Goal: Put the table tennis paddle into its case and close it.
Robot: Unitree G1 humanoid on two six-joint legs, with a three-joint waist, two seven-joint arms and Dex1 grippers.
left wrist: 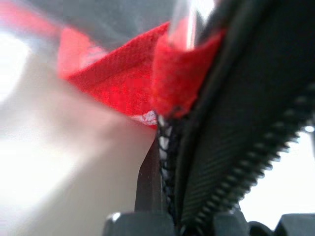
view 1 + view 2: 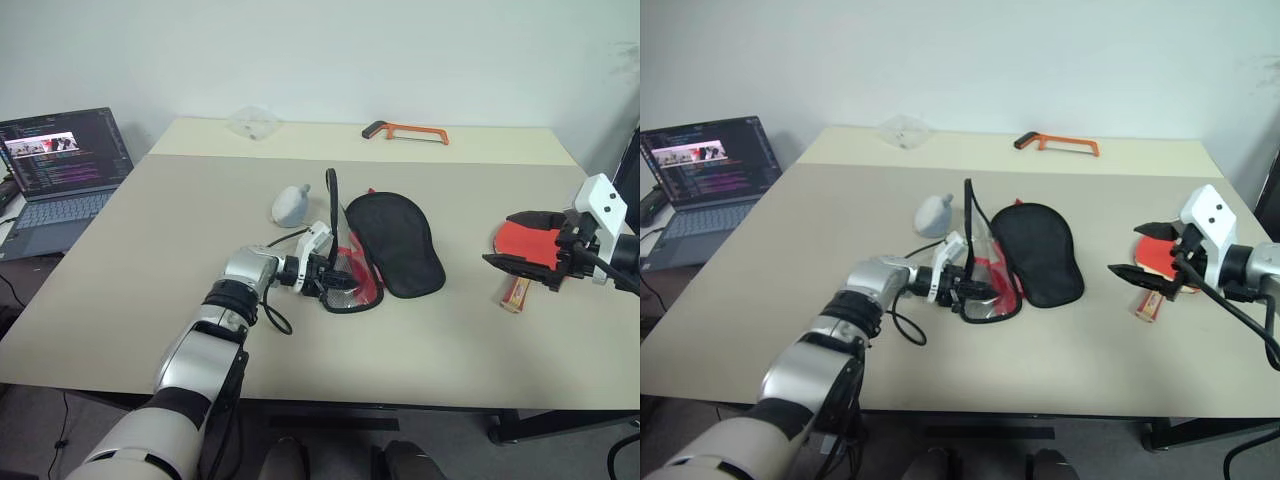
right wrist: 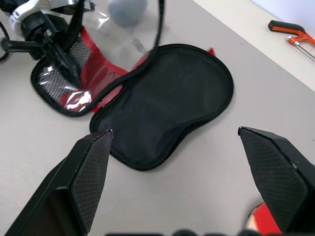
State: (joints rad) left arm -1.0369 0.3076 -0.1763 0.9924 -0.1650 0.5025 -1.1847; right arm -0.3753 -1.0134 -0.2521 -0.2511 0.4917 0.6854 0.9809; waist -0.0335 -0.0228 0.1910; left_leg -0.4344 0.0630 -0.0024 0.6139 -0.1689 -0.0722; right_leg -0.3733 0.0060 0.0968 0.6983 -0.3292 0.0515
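Observation:
The case lies unzipped in the middle of the table, its black half (image 2: 395, 243) flat and its red mesh-pocket half (image 2: 355, 285) beside it. My left gripper (image 2: 338, 278) is shut on the zip edge of that red half. The left wrist view shows the red fabric (image 1: 123, 83) and the zip teeth (image 1: 231, 162) right at the fingers. The table tennis paddle (image 2: 525, 245) lies at the right with its red face up and its wooden handle (image 2: 516, 293) toward the front edge. My right gripper (image 2: 505, 240) hovers open above it, pointing toward the case (image 3: 167, 103), with nothing between its fingers (image 3: 83, 182).
A grey-blue pouch (image 2: 290, 205) sits just behind the case, and a black strip (image 2: 331, 200) stands up between the two. An orange hacksaw (image 2: 405, 131) and a clear plastic item (image 2: 252, 122) lie at the far edge. An open laptop (image 2: 60, 170) stands to the left.

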